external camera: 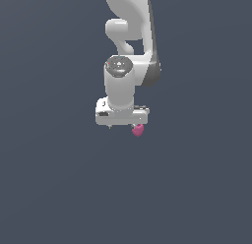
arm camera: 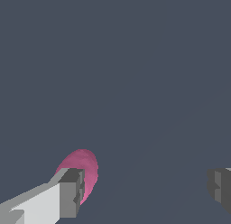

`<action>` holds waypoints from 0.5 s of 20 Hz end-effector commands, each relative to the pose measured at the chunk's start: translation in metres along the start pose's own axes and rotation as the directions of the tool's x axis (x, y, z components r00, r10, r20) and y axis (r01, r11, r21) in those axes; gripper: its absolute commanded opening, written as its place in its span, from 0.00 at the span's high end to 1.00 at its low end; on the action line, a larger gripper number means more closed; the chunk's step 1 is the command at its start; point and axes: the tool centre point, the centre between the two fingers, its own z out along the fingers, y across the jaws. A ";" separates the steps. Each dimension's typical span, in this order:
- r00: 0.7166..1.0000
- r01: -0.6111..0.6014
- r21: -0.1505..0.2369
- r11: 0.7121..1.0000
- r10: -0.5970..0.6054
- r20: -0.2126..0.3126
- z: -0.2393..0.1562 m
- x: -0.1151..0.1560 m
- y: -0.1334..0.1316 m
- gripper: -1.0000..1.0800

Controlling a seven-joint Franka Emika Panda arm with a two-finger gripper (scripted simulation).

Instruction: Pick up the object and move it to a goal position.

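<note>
The object is a small magenta-pink egg-shaped blob (external camera: 138,130). In the exterior view it peeks out just below the white gripper body, toward that view's right. In the wrist view the blob (arm camera: 85,166) lies right behind one grey fingertip (arm camera: 72,191), partly hidden by it. The other fingertip (arm camera: 220,188) is far off across a wide gap. My gripper (arm camera: 145,191) is open and holds nothing; the blob is beside one finger, not between the two. In the exterior view the fingers are hidden under the hand (external camera: 122,115).
The white arm (external camera: 133,36) rises from the hand toward the top of the exterior view. A plain dark grey-blue surface (external camera: 59,179) fills the rest of both views.
</note>
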 end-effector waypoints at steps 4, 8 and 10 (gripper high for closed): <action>1.000 0.007 0.000 1.000 -0.007 0.000 0.000 0.000 0.000 0.04; 0.999 0.041 -0.001 0.999 -0.041 -0.002 0.004 -0.003 -0.005 0.04; 0.998 0.069 -0.002 0.998 -0.069 -0.004 0.006 -0.005 -0.010 0.04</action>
